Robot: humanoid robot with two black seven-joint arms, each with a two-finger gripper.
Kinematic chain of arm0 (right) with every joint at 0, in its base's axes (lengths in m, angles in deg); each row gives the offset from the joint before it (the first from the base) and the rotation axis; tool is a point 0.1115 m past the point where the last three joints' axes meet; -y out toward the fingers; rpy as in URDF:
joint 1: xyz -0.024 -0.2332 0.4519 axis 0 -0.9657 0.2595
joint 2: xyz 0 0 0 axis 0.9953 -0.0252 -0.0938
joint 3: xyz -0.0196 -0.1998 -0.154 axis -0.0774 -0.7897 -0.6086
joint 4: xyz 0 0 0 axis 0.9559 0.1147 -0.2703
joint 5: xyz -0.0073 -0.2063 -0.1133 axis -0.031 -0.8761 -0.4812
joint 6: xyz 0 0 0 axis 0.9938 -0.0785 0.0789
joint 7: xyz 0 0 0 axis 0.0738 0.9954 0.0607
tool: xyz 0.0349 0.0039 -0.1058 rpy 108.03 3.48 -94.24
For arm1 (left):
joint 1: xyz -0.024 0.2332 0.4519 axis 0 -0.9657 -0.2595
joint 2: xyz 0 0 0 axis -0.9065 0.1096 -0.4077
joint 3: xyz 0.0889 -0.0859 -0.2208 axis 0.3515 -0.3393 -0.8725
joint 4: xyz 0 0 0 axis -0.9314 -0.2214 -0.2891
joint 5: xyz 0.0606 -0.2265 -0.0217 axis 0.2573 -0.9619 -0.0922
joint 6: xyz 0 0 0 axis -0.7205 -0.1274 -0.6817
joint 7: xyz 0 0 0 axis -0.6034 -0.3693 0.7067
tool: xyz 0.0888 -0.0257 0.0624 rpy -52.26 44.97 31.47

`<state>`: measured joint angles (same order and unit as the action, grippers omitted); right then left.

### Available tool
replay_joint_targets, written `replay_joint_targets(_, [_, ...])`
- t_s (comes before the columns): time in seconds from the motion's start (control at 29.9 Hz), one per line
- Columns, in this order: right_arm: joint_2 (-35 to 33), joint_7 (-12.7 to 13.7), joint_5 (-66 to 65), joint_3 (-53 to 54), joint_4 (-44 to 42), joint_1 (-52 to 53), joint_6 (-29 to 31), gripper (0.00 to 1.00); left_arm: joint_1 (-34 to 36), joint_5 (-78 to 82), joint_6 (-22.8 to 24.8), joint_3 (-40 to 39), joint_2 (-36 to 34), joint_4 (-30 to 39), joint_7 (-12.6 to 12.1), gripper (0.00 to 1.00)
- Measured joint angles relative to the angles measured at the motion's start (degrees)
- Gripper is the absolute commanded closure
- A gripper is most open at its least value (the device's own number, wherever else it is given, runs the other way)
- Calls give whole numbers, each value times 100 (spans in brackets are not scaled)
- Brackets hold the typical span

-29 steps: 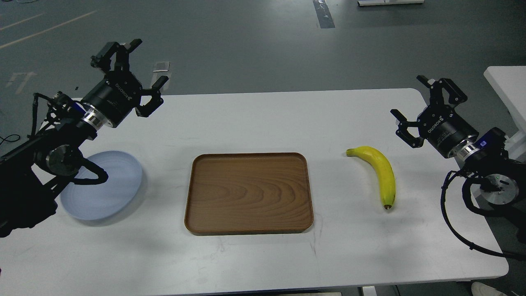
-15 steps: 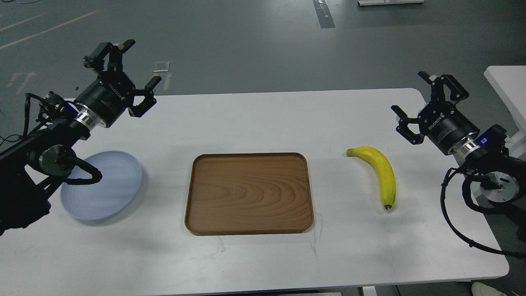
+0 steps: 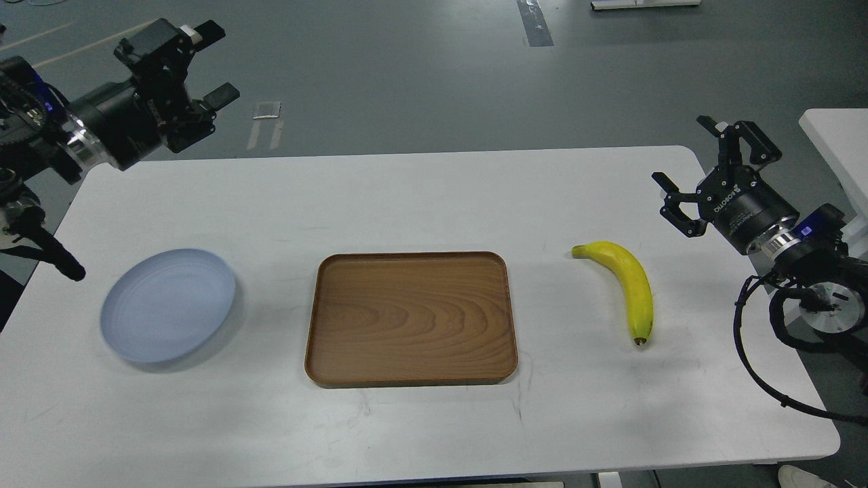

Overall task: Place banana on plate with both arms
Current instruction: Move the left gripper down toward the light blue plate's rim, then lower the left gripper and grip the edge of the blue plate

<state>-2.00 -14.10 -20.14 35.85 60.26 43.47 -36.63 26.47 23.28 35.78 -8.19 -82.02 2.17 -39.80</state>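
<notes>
The yellow banana (image 3: pixel 625 285) lies on the white table at the right, its dark tip toward me. The pale blue plate (image 3: pixel 168 306) sits empty at the left of the table. My left gripper (image 3: pixel 215 64) is open and empty, raised high beyond the table's far left corner, well away from the plate. My right gripper (image 3: pixel 685 154) is open and empty, above the table's right edge, a little beyond and to the right of the banana.
A brown wood-grain tray (image 3: pixel 411 318) lies in the middle of the table (image 3: pixel 420 196), between plate and banana. A second white table (image 3: pixel 837 135) stands at the far right. Black cables hang by my right arm (image 3: pixel 753 366).
</notes>
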Motion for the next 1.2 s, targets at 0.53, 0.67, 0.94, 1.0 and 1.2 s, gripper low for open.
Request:
replay_joint_targets(0.53, [-51,-14,-8,17,22,-13,0,0,-861,4636,-1112,1298,-632,-407,5,0])
replay_joint_targets(0.67, [-63,-21,-8,25,30,-18,0,0,-924,4617,-1380,1520,-406,-1046,5,0])
replay_joint_targets(0.94, [-70,-40,-8,25,30,-34,0,0,-968,4525,-1554,1664,-126,-1951,3,3])
replay_joint_targets(1.0, [-71,-41,-8,25,36,-43,0,0,-975,4493,-1622,1732,-52,-2170,3,4])
replay_joint_targets(1.2, [-71,-41,-8,23,54,-61,0,0,-985,4263,-1820,2084,15,-2548,3,9])
